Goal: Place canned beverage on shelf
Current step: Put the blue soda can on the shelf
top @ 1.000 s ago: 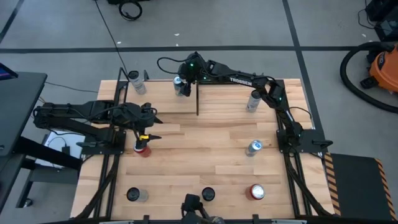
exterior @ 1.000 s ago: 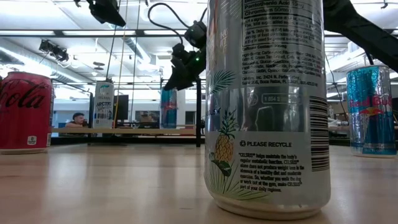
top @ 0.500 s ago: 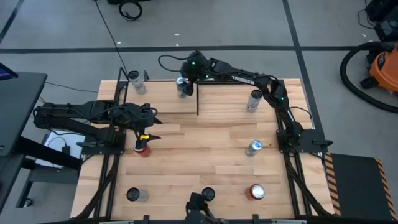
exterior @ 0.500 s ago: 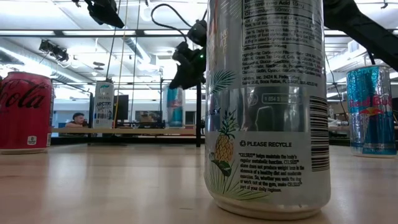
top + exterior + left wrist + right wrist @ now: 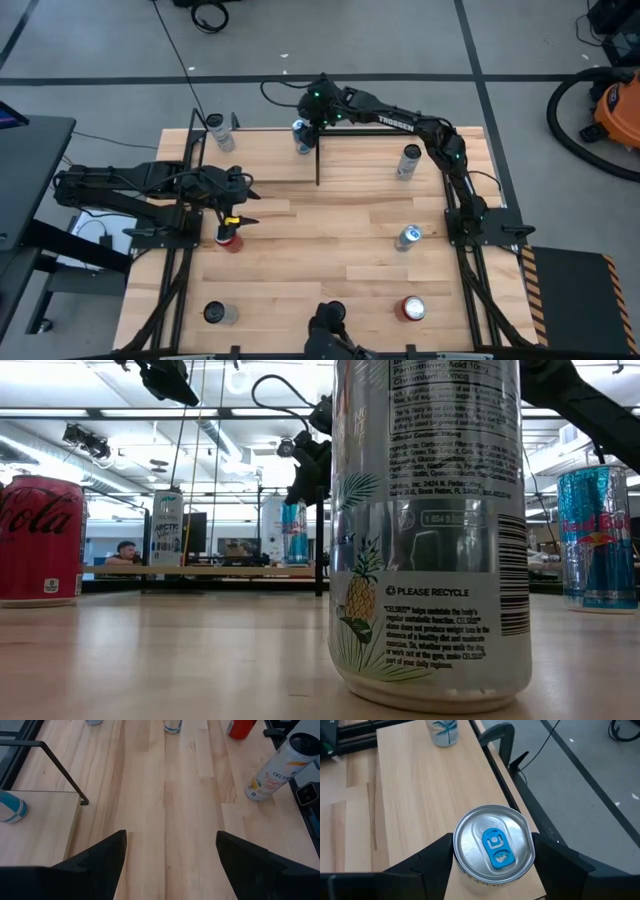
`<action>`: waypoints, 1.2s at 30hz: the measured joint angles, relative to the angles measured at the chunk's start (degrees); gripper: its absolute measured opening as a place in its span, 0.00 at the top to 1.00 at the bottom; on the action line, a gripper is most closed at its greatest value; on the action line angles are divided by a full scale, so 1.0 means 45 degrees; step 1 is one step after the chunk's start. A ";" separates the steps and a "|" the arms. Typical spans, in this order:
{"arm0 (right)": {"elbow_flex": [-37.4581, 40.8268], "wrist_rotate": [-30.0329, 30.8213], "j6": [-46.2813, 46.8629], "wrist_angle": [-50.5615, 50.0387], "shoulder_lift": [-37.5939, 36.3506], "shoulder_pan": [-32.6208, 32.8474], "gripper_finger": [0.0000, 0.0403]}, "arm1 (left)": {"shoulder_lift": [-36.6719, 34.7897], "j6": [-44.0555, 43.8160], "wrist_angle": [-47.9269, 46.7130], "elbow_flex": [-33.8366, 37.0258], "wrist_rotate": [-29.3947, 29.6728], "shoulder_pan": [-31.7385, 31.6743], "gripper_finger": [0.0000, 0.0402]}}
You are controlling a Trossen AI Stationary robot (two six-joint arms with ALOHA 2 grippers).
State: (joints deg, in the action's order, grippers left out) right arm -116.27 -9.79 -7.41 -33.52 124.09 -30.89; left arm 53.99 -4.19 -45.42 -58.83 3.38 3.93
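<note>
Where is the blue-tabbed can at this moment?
In the high view the blue-tabbed can sits at the far edge of the shelf, near its right end, between the right gripper's fingers. Another can stands at the shelf's left end.

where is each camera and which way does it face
High view: above the table, looking straight down; both arms show, right gripper at the shelf.
Low view: at tabletop height, looking level across; an arm reaches in from above.
Left wrist view: on the left arm, looking over the tabletop; its open fingers show.
Right wrist view: on the right arm, looking down on the blue-tabbed can between its fingers.
Shared: that can shows in high, low and right wrist views.
</note>
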 joint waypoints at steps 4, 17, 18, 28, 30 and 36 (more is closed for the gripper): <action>0.0000 0.0889 -0.0086 0.0037 0.0000 0.0005 0.35 | 0.0001 -0.0018 0.0002 0.0000 -0.0001 -0.0001 0.23; 0.0194 0.0977 0.0231 0.0072 -0.0039 0.0025 0.35 | 0.0001 -0.0022 0.0012 0.0000 -0.0001 -0.0001 0.23; 0.0194 0.0975 0.0236 0.0074 -0.0039 0.0028 0.35 | 0.0000 -0.0025 0.0012 0.0000 0.0000 -0.0001 0.23; 0.0204 0.0974 0.0111 -0.0014 -0.0039 0.0083 0.34 | -0.0002 -0.0027 0.0021 0.0000 0.0002 0.0004 0.23; 0.0204 0.0970 -0.0018 -0.0056 -0.0039 0.0087 0.34 | -0.0002 -0.0027 0.0021 0.0000 0.0001 -0.0001 0.23; 0.0238 0.0929 -0.0052 -0.0125 -0.0001 0.0112 0.30 | 0.0001 -0.0027 0.0026 0.0000 -0.0001 0.0004 0.23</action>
State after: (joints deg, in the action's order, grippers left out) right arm -115.20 -5.61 -7.65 -34.09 124.09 -30.39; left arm 54.00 -4.32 -45.30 -58.83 3.38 3.95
